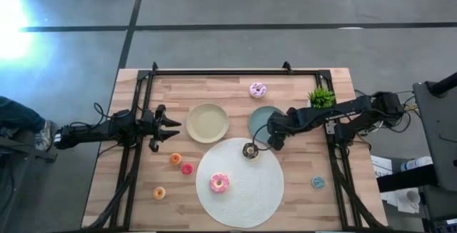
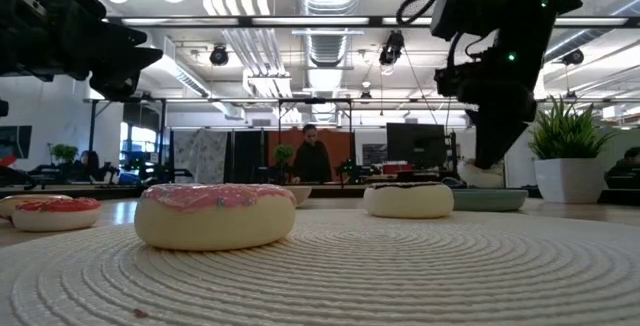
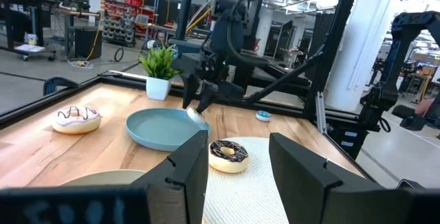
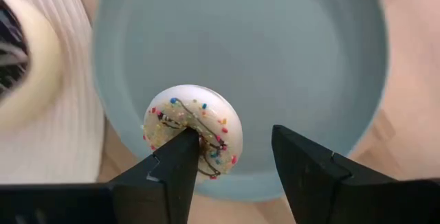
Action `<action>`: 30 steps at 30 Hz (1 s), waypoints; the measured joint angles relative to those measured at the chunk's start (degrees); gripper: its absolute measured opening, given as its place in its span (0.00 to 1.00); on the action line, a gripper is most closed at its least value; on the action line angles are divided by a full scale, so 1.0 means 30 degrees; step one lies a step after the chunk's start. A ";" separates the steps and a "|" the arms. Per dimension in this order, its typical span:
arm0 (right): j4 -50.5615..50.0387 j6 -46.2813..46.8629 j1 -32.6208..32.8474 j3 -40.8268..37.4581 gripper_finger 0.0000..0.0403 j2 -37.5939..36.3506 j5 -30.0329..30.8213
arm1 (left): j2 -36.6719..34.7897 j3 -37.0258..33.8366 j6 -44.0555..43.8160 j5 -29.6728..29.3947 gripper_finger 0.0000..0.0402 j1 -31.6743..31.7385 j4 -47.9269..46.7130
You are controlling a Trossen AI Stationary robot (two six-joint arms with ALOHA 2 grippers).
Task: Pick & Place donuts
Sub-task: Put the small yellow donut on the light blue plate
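Note:
My right gripper (image 1: pixel 275 140) hangs open, pointing down over the near rim of the teal plate (image 1: pixel 260 119). The cream mini donut (image 4: pixel 192 129) with sprinkles lies just below its fingers (image 4: pixel 175 169), on the plate's inner rim. The chocolate donut (image 1: pixel 250 150) and the bright pink donut (image 1: pixel 219 183) rest flat on the white mat (image 1: pixel 246 201). The pale pink-white donut (image 1: pixel 258 89) sits on the table near the far edge. Minis lie on the wood: orange (image 1: pixel 176 159), red-pink (image 1: pixel 187 169), orange (image 1: pixel 158 193) and blue (image 1: pixel 318 183). My left gripper (image 1: pixel 170 129) waits open, left of the beige plate (image 1: pixel 208 122). My right gripper (image 4: pixel 234 141) is open over the cream mini donut. One fingertip overlaps the donut's near side (image 4: pixel 199 148) in the wrist view, and I cannot tell whether it touches. The donut lies on the teal plate's rim (image 4: pixel 120 138), slightly tilted.
A small potted plant (image 1: pixel 321 97) stands at the table's far right corner, beside the right arm. A black frame runs along the table's far, left and right edges. Bare wood lies in front of the mat on both sides. People show in the room beyond.

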 joint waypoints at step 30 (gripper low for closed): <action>0.0204 0.5864 -0.1190 0.0288 0.42 0.0012 -0.1751 | 1.6498 0.7963 -0.9008 -0.5965 0.32 -0.0029 0.7446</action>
